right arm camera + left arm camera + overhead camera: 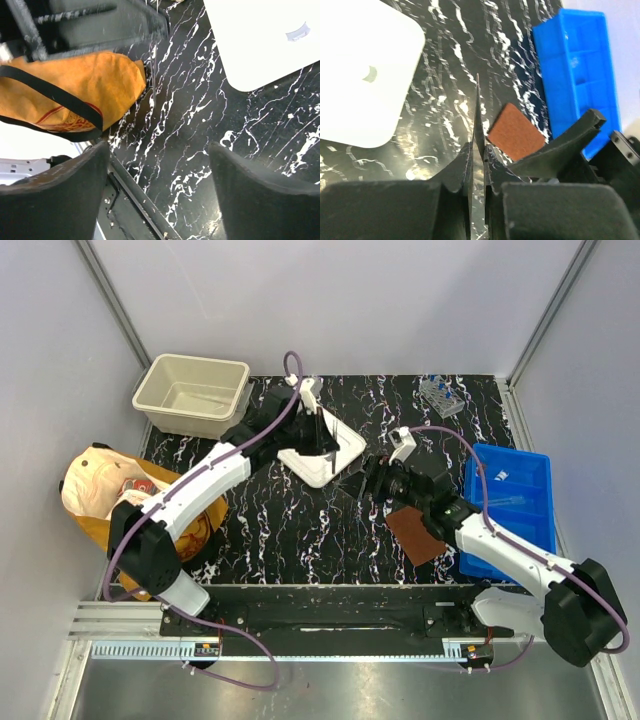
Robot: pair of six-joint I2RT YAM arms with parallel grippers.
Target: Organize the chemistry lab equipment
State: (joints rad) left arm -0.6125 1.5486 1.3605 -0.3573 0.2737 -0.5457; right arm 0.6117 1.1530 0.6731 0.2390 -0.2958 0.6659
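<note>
The thin silvery rod (pixel 477 112) is pinched between the fingers of my left gripper (pixel 479 152), which is clenched on it above the white tray (pixel 315 472) near the table's middle, toward the far edge. My right gripper (pixel 157 150) hangs just beside the tray, jaws spread, holding nothing. A brown pad (pixel 415 533) and a blue bin (pixel 530 520) lie by the right edge. The clear tube rack (pixel 442 395) sits in the far right corner.

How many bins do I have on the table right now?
2. A beige tub sits at the far left corner, and a blue divided bin lies along the right edge. The white square tray in the middle is flat, not a bin. None seem hidden.
</note>
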